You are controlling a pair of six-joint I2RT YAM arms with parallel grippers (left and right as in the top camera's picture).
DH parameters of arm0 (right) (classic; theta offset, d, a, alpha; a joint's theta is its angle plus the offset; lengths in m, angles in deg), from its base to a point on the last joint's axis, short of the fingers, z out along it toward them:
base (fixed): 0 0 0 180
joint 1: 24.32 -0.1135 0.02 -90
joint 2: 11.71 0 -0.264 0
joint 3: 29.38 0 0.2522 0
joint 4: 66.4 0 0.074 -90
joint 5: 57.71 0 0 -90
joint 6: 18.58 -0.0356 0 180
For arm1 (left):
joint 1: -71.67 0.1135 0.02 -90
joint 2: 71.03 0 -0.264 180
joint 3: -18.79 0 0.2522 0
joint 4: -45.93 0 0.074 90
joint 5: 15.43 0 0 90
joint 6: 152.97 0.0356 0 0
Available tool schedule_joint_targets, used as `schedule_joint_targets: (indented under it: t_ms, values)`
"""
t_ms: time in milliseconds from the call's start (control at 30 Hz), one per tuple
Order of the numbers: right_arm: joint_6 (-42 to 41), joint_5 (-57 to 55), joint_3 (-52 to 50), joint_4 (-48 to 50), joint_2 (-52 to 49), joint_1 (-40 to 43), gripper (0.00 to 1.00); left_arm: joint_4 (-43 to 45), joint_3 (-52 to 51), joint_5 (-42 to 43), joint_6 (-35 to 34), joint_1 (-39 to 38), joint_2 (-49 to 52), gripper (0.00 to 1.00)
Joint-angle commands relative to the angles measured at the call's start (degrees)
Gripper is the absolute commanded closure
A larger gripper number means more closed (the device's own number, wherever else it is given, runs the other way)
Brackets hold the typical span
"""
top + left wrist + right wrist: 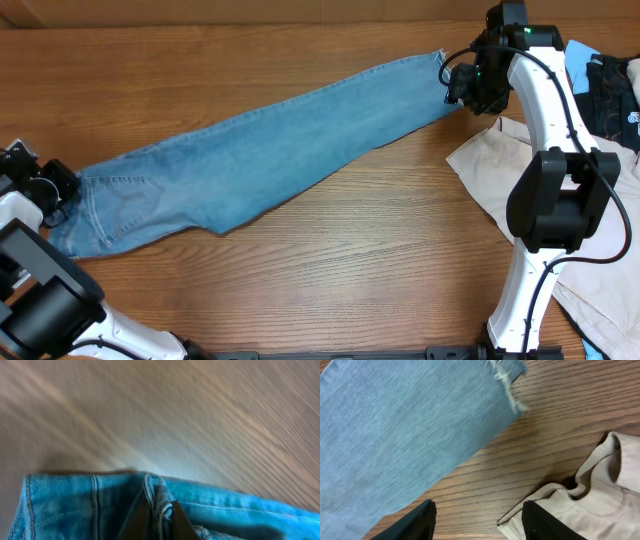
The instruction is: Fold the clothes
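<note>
While flat across the table (300, 270), jeans (250, 150) with waistband (159, 497) pinched in left jaws, frayed hem (506, 379) just beside parted right jaws.

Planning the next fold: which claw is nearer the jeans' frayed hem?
Right. The right claw hangs open just beside the frayed hem. The left claw is at the opposite end of the jeans, pinching the waistband.

A brown wood-grain table (300, 270) fills the overhead view, its grain running lengthwise. In the left wrist view, a pale sheen of light lies across its blurred surface.
</note>
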Motion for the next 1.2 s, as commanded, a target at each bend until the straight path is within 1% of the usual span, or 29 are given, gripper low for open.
schedule_joint_targets:
  t_ms: [0, 67, 100, 167, 267, 367, 433, 500, 633, 667, 733, 767, 800, 833, 867, 900, 967, 1000, 1100, 1133, 1167]
  values:
    - [0.4, -0.5, 1.4, 0.1, -0.2, 0.0, 0.41, -6.8, 0.3, 4.3, -2.4, -0.1, -9.5, 0.96]
    - [0.4, -0.5, 1.4, -0.1, -0.2, 0.0, 0.41, -12.3, 0.3, 3.9, -3.2, 0.0, -15.6, 0.96]
    - [0.4, -0.5, 1.4, -0.1, -0.2, 0.0, 0.41, -16.1, 0.3, 1.7, -4.1, 0.1, -19.0, 0.96]
    - [0.4, -0.5, 1.4, -0.1, -0.2, 0.0, 0.41, -22.4, 0.3, -4.5, -6.6, 0.1, -24.0, 0.96]
    - [0.4, -0.5, 1.4, -0.1, -0.2, 0.0, 0.41, -34.1, 0.3, -15.5, -14.1, 0.1, -30.0, 0.96]
    - [0.4, -0.5, 1.4, -0.1, -0.2, 0.0, 0.41, -39.4, 0.3, -22.4, -17.0, 0.1, -31.0, 0.96]
    - [0.4, -0.5, 1.4, -0.1, -0.2, 0.0, 0.41, -40.4, 0.3, -24.1, -17.8, 0.1, -30.8, 0.96]
    - [0.4, -0.5, 1.4, -0.3, -0.2, 0.0, 0.41, -40.9, 0.3, -23.8, -18.2, 0.1, -30.7, 0.96]
    - [0.4, -0.5, 1.4, -0.7, -0.2, 0.0, 0.41, -43.0, 0.3, -23.5, -23.0, 0.1, -30.7, 0.96]
    - [0.4, -0.5, 1.4, -0.8, -0.2, 0.0, 0.41, -43.5, 0.3, -23.5, -23.6, 0.1, -30.7, 0.93]
    - [0.4, -0.5, 1.4, -0.8, -0.2, 0.0, 0.41, -43.9, 0.3, -23.6, -23.5, 0.1, -30.7, 0.73]
    - [0.4, -0.5, 1.4, -0.8, -0.2, 0.0, 0.41, -43.8, 0.3, -23.8, -23.5, 0.1, -30.7, 0.67]
    - [0.4, -0.5, 1.4, -0.9, -0.2, 0.0, 0.41, -43.6, 0.3, -24.0, -23.5, 0.1, -30.7, 0.70]
    - [0.4, -0.5, 1.4, -1.0, -0.2, 0.0, 0.41, -42.8, 0.3, -24.2, -23.6, 0.1, -30.7, 0.76]
    - [0.4, -0.5, 1.4, -1.2, -0.2, 0.0, 0.41, -41.4, 0.3, -24.2, -23.8, 0.1, -30.6, 0.79]
    - [0.4, -0.5, 1.4, -1.4, -0.2, 0.0, 0.41, -39.6, 0.3, -24.2, -25.1, 0.1, -30.6, 0.85]
    - [0.4, -0.5, 1.4, -1.8, -0.2, 0.0, 0.41, -36.2, 0.3, -24.2, -27.1, 0.1, -30.4, 0.84]
    - [0.4, -0.5, 1.4, -1.9, -0.2, 0.0, 0.41, -32.7, 0.3, -24.2, -27.8, 0.1, -30.1, 0.83]
    - [0.4, -0.5, 1.4, -2.1, -0.2, 0.0, 0.41, -21.7, 0.3, -26.2, -27.8, 0.1, -28.6, 0.74]
    - [0.4, -0.5, 1.4, -2.1, -0.2, 0.0, 0.41, -18.8, 0.3, -26.9, -27.8, 0.1, -27.7, 0.58]
    - [0.4, -0.5, 1.4, -2.2, -0.2, 0.0, 0.41, -16.8, 0.3, -26.9, -27.8, 0.1, -26.7, 0.40]
